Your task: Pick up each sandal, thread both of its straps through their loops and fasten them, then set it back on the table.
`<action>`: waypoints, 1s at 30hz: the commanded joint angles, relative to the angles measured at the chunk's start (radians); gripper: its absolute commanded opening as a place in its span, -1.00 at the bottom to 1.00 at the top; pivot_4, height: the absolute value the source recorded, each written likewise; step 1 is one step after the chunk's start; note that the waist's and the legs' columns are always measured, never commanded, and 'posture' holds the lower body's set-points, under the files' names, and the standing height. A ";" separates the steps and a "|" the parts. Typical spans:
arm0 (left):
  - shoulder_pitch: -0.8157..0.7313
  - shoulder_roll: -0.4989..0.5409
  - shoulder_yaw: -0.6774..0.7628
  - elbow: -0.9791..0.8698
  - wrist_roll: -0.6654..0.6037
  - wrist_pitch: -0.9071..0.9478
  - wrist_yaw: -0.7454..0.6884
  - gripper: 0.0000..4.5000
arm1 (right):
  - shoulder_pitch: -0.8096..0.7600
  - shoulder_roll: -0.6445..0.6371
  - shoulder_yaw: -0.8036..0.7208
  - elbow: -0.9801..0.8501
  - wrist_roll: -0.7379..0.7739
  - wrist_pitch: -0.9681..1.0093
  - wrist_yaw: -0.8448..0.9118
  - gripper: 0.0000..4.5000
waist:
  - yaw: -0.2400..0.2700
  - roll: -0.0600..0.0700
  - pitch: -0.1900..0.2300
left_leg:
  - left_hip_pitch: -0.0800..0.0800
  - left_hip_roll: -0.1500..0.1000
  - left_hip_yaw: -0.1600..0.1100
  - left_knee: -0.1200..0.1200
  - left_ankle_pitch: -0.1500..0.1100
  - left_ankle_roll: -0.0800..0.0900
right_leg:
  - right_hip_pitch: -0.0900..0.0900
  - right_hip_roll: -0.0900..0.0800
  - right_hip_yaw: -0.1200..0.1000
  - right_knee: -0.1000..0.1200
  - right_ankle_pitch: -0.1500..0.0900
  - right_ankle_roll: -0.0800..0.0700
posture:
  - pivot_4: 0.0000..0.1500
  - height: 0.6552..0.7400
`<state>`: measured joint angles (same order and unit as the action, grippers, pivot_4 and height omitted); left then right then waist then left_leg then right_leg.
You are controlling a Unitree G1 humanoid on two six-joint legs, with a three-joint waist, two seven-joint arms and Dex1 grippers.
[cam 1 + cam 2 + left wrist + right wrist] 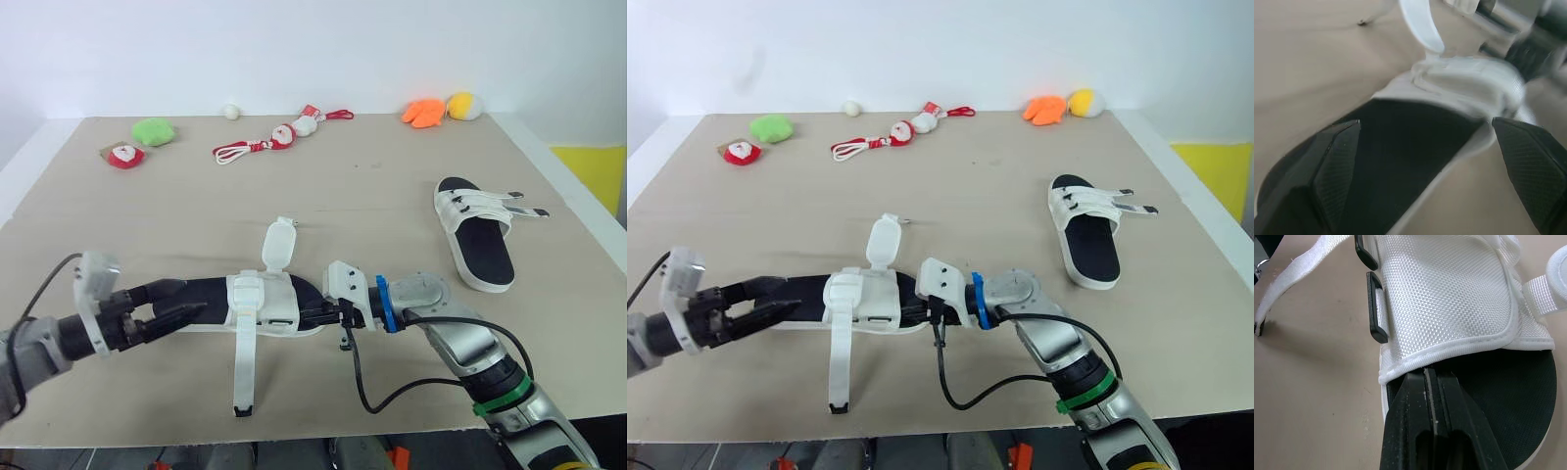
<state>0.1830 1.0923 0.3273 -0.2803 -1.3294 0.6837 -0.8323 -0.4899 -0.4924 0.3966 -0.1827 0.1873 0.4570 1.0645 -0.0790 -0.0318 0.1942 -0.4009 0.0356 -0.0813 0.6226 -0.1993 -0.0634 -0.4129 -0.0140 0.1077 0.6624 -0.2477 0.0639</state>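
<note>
Finds the near sandal (260, 299) flat on the table (294, 196) front, straps loose, long axis left-to-right between both arms, left end effector (181, 301) spread open astride one end, right end effector (1431, 374) closed, tucked under its upper.

We found the near sandal (257, 302) lying flat on the bench (372, 186) close to its front edge, its length running left to right. It had a black footbed, a white sole and a broad white woven band across the middle. Both of its straps were undone: one strap (278, 245) stood up towards the far side, and the other strap (243, 377) trailed out towards the front edge. Two black loops (1376, 308) sat bare at the band's side. The far sandal (475, 235) lay well apart at the right, and its two white strap ends (519, 204) poked out rightward.
</note>
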 commanded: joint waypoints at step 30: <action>-0.208 -0.223 -0.194 -0.143 0.134 0.315 -0.078 -0.97 | -0.016 0.003 -0.010 -0.023 0.003 0.030 -0.032 -1.00 | 0.003 -0.002 -0.001 | -0.001 0.002 0.002 -0.003 0.001 -0.001 | -0.004 0.003 0.002 0.001 0.001 -0.004 | 1.00 1.00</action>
<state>0.0049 0.8695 0.0804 -0.4091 -1.1415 0.9895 -0.9085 -0.4982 -0.4872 0.3931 -0.1850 0.1914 0.4843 1.0386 -0.0765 -0.0340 0.1929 -0.4024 0.0372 -0.0798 0.6198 -0.1987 -0.0649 -0.4167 -0.0111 0.1097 0.6630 -0.2464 0.0596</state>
